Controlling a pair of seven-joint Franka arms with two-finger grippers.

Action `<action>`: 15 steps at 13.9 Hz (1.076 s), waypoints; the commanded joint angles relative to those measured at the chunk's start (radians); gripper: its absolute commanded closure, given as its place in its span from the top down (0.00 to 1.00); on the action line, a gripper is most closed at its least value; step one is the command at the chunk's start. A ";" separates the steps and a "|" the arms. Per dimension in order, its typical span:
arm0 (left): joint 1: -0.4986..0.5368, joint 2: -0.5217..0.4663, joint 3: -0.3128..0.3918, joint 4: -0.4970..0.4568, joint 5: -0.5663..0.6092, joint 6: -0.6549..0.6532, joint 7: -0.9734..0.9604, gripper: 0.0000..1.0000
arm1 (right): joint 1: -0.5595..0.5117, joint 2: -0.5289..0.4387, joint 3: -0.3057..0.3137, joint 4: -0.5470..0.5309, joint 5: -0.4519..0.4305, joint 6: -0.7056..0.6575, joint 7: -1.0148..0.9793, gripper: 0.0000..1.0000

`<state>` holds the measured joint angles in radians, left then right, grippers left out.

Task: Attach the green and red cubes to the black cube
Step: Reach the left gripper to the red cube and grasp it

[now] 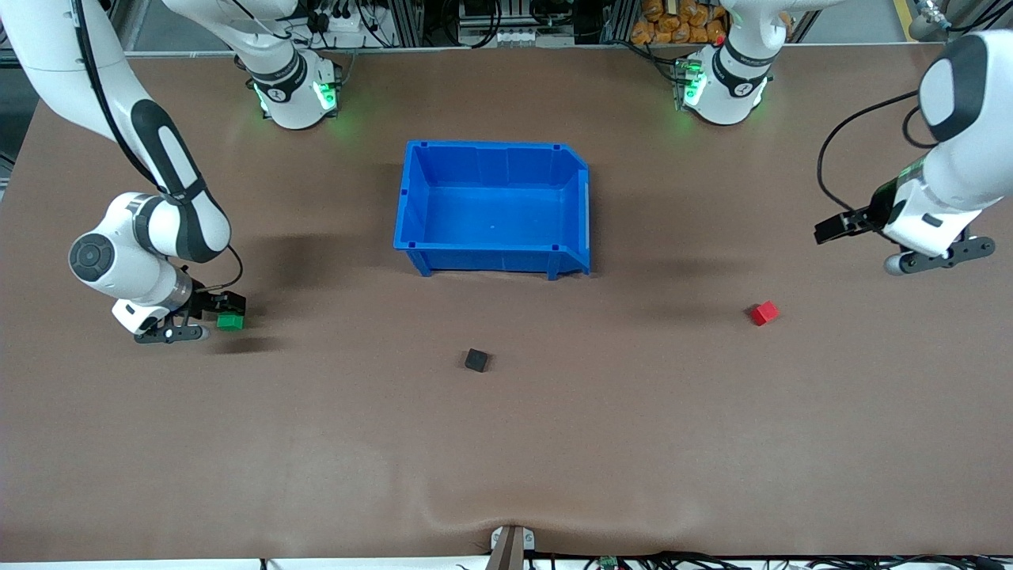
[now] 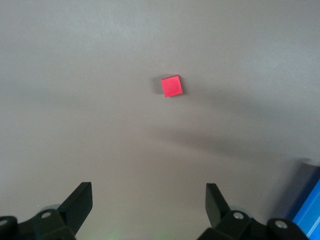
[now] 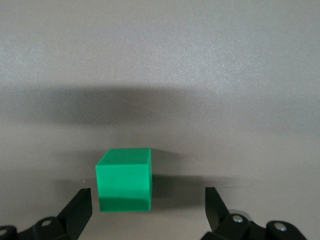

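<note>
The green cube lies on the brown table toward the right arm's end. My right gripper hangs low right at it, open. In the right wrist view the green cube sits just ahead of the open right gripper, closer to one fingertip and untouched. The red cube rests toward the left arm's end. My left gripper hovers higher, open and empty, over bare table beside the red cube. From the left wrist, the red cube is well ahead of the left gripper. The black cube lies mid-table, alone.
A blue bin stands mid-table, farther from the front camera than the black cube, with nothing showing in it; its corner shows in the left wrist view. The brown mat has a slight ridge near its front edge.
</note>
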<state>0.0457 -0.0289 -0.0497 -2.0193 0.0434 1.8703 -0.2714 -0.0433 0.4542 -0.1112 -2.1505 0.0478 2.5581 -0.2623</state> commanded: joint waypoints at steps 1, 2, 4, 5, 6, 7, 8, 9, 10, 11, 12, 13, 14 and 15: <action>0.002 0.035 -0.007 -0.010 -0.049 0.042 -0.096 1.00 | -0.003 0.011 0.008 0.017 0.014 0.002 0.005 1.00; -0.001 0.061 -0.012 -0.010 -0.050 0.056 -0.132 1.00 | 0.000 0.011 0.008 0.021 0.014 0.002 0.005 1.00; -0.003 0.101 -0.015 -0.010 -0.053 0.090 -0.162 1.00 | 0.003 0.011 0.008 0.023 0.014 0.002 0.005 1.00; -0.004 0.118 -0.018 -0.010 -0.065 0.101 -0.231 1.00 | 0.003 0.011 0.008 0.023 0.014 0.002 0.005 0.97; -0.006 0.136 -0.030 -0.010 -0.068 0.111 -0.302 1.00 | 0.005 0.011 0.008 0.023 0.014 0.001 0.005 0.82; -0.006 0.155 -0.045 -0.010 -0.068 0.128 -0.345 1.00 | 0.003 0.012 0.008 0.024 0.015 0.001 0.006 0.66; -0.006 0.171 -0.050 -0.012 -0.068 0.142 -0.374 1.00 | 0.003 0.015 0.010 0.027 0.015 0.001 0.006 0.47; -0.001 0.196 -0.050 -0.012 -0.068 0.164 -0.387 1.00 | 0.003 0.023 0.010 0.030 0.015 0.001 0.005 0.28; 0.005 0.223 -0.050 -0.013 -0.069 0.196 -0.388 1.00 | -0.001 0.023 0.010 0.034 0.015 0.001 0.005 0.10; 0.006 0.247 -0.050 -0.018 -0.068 0.229 -0.388 1.00 | -0.001 0.023 0.010 0.035 0.015 0.001 -0.003 0.00; 0.008 0.265 -0.050 -0.025 -0.065 0.257 -0.388 1.00 | 0.002 0.023 0.012 0.035 0.015 -0.002 -0.006 0.00; 0.006 0.279 -0.047 -0.030 -0.057 0.283 -0.388 1.00 | 0.003 0.023 0.012 0.034 0.015 -0.004 -0.012 0.00; 0.008 0.299 -0.045 -0.030 -0.056 0.302 -0.387 1.00 | 0.003 0.023 0.013 0.035 0.015 -0.009 -0.040 0.00; 0.008 0.313 -0.044 -0.030 -0.054 0.320 -0.387 1.00 | 0.003 0.021 0.015 0.035 0.014 -0.009 -0.078 0.00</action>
<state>0.0508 0.2687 -0.0944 -2.0429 -0.0066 2.1548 -0.6494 -0.0396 0.4600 -0.1026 -2.1362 0.0505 2.5585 -0.2853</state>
